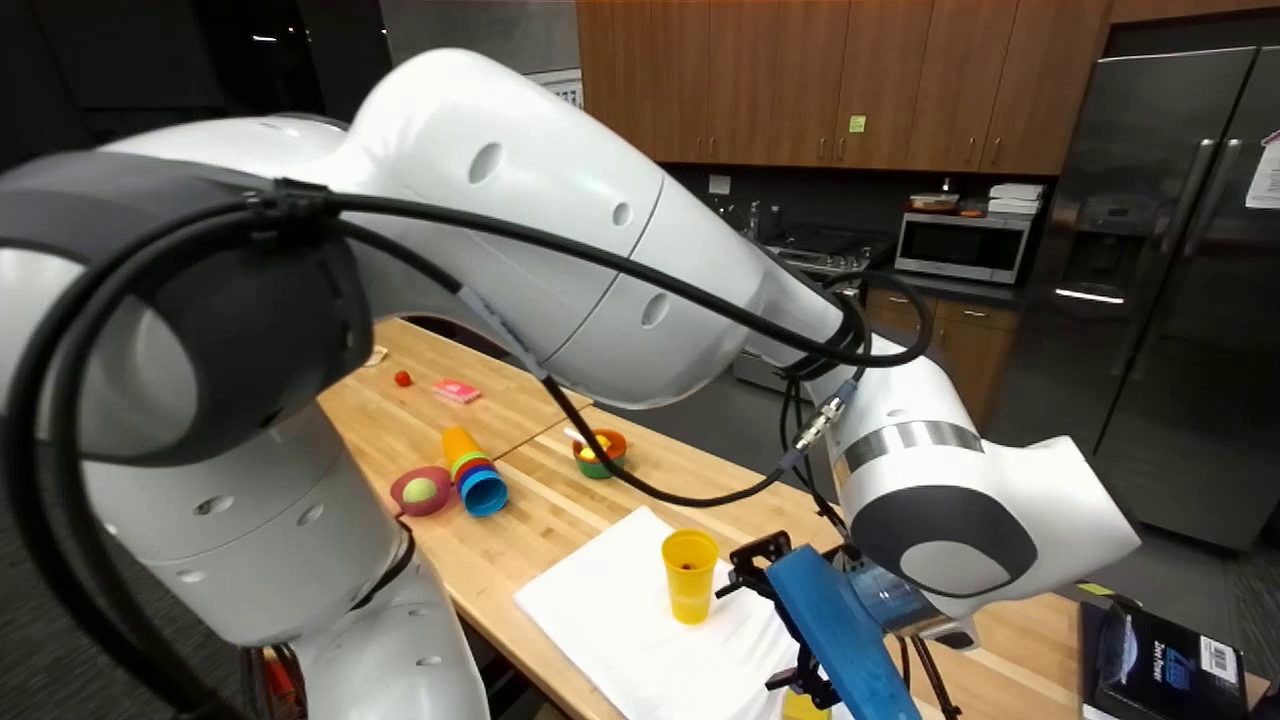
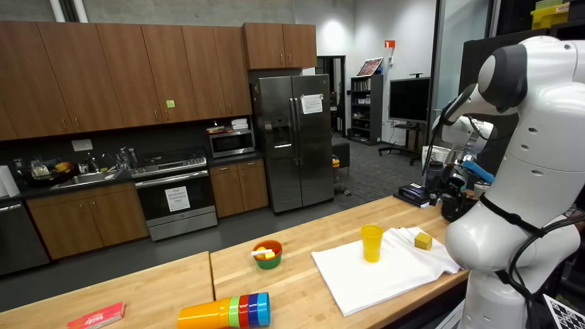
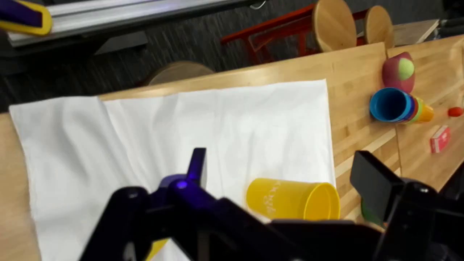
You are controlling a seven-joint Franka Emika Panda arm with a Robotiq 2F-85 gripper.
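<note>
My gripper (image 1: 750,637) is open and empty, held above the table near the yellow cup. In the wrist view its two fingers (image 3: 280,163) stand wide apart, with the cup visible between and beyond them. The yellow cup (image 1: 690,590) stands upright on a white cloth (image 1: 600,590); it also shows in an exterior view (image 2: 371,246) and in the wrist view (image 3: 279,197), where the gripper hides its lower edge. A yellow block (image 2: 423,241) lies on the cloth; the gripper mostly hides it in the wrist view (image 3: 156,248).
On the wooden table are a green and orange bowl (image 2: 268,262) holding small items, a lying stack of coloured cups (image 2: 228,313), a dark pink bowl (image 3: 388,78) with a green ball, a pink packet (image 2: 98,316) and a red ball (image 1: 403,378). A black box (image 1: 1165,665) lies at one end.
</note>
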